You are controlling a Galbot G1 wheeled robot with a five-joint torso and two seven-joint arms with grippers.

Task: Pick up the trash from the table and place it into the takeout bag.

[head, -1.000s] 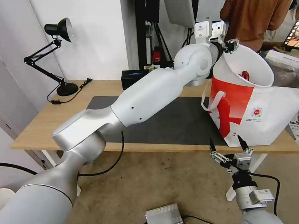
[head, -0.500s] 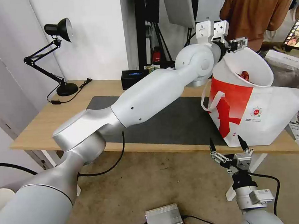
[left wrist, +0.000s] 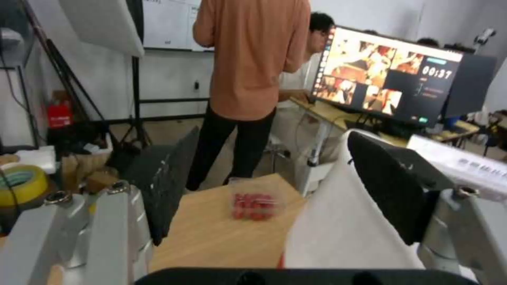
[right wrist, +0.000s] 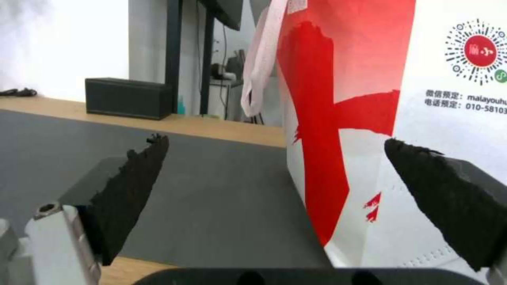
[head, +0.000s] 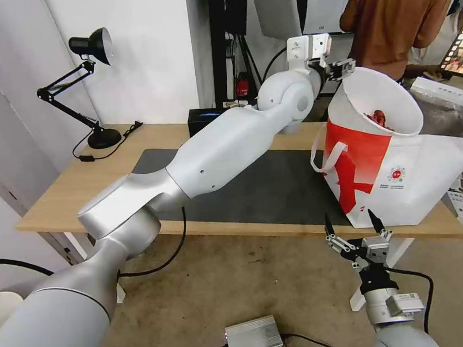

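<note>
On the table (head: 62,195), seen from the head camera, one takeout bag (head: 397,175) stands at the right end, red scraps inside; the left gripper (head: 341,69) hangs just beside its rim, the right gripper (head: 354,223) low before the edge. From the left wrist, two fingers spread wide, holding nothing; one clamshell tray (left wrist: 255,201) lies beyond. From the right wrist, two fingers gape empty before the bag

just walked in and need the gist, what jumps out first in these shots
The takeout bag, white with a red panel, stands on the table's right end, red scraps showing in its mouth. The left gripper hangs open by its rim; the right gripper waits open in front of the table edge.
</note>
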